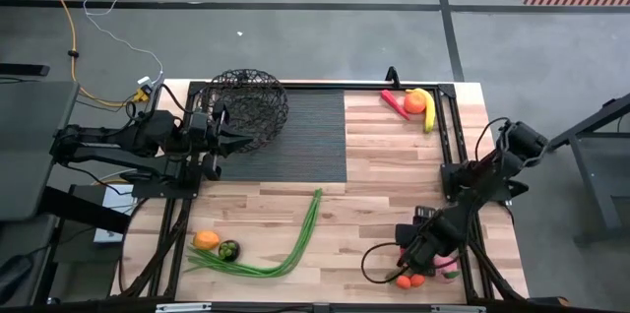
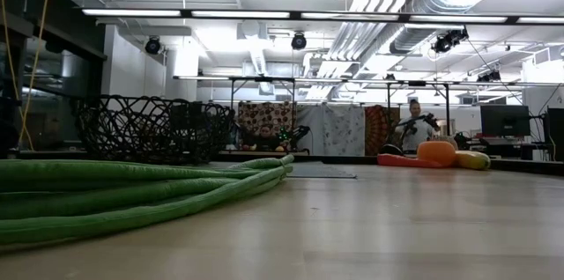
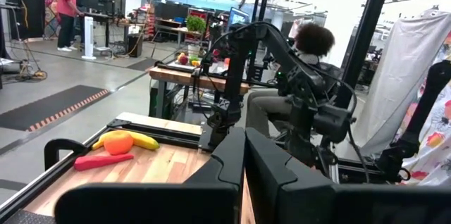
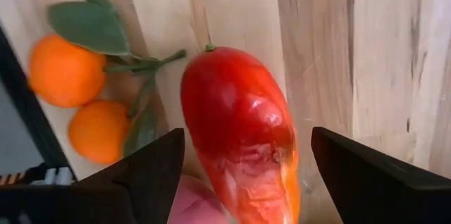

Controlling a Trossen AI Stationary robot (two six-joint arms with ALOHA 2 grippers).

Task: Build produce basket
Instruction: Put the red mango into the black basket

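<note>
**A:** Where was the basket [image 1: 248,106]?

**B:** On the dark mat [image 1: 305,136] at the far left of the table [image 1: 394,195]. The left gripper [image 1: 239,138] was right at its near rim, fingers [image 3: 271,171] drawn together with only a thin slit between them. It held nothing.

**A:** And the right one?

**B:** The right gripper [image 1: 411,259] was down at the near right corner, over a small cluster of fruit. Its wrist view showed the fingers [image 4: 151,171] spread wide, one on either side of a long red fruit [image 4: 239,136] lying on the wood, not touching it. A pink fruit [image 4: 197,206] lay against the red one's end, between the fingers.

**A:** Anything else in that corner?

**B:** Two oranges [image 4: 63,72] on a leafy stem, just beside the red fruit.

**A:** Was the rest of the produce in the basket?

**B:** No. From what I could see, the basket held nothing. A banana [image 1: 427,106], an orange fruit [image 1: 414,103] and a red pepper [image 1: 394,104] lay together at the far right. The green stalks [image 1: 295,244] curved across the near middle, and at their left end sat another orange piece [image 1: 206,240] touching a dark green fruit [image 1: 228,250].

**A:** Anyone about?

**B:** One person [image 3: 303,76] sat behind the table on the right, and two more stood well off in the room.
</note>
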